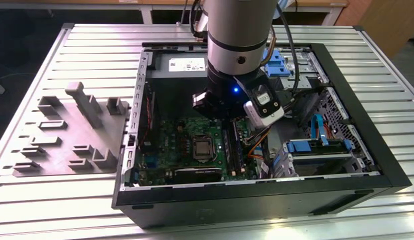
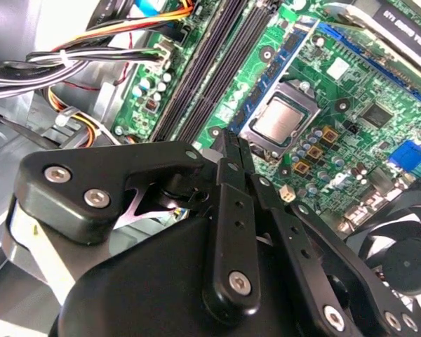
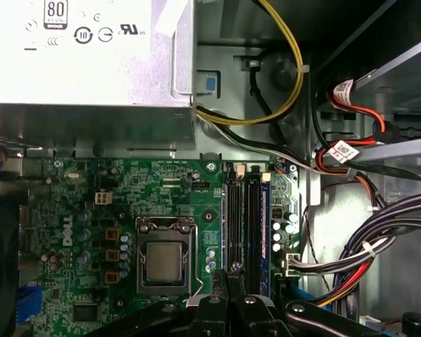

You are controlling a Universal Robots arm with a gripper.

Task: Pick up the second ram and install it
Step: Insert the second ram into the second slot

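Observation:
My gripper (image 1: 228, 119) hangs inside the open computer case (image 1: 260, 195), just above the motherboard (image 3: 126, 203). In both wrist views its fingers (image 2: 231, 182) are pressed together and nothing shows between them. The fingertips (image 3: 228, 281) point at the near end of the long black memory slots (image 3: 242, 217), beside the processor socket (image 3: 165, 263). A thin blue-green strip (image 3: 265, 225) runs along the outer slot. I cannot tell whether that strip is the second ram seated there or part of the board.
A grey parts holder (image 1: 70, 132) lies on the slatted table at the exterior view's left of the case. Cable bundles (image 3: 365, 246) run close beside the slots. The power supply (image 3: 84, 63) borders the board. Blue drive brackets (image 1: 310, 146) sit at the exterior view's right.

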